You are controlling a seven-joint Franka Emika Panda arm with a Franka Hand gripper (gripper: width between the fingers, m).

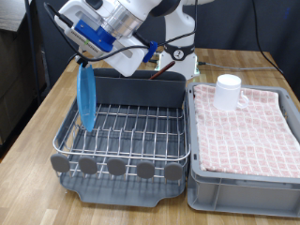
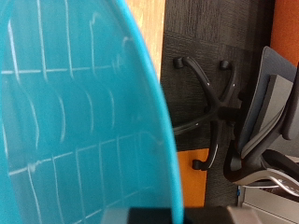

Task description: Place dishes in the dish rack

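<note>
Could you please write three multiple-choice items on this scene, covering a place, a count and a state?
1. Where does the white handled mug stand?
A. on the pink checked cloth
B. in the wire rack
C. on the wooden table

2. How many round grey knobs line the dark grey dish rack's edge?
A. three
B. five
C. eight

3. How does the round light-blue plate sit?
A. flat
B. on edge
C. upside down on the mug

Answers: 1 A, the mug rests on the cloth in the grey crate. 2 B, five show. 3 B, it stands upright under the hand.
</note>
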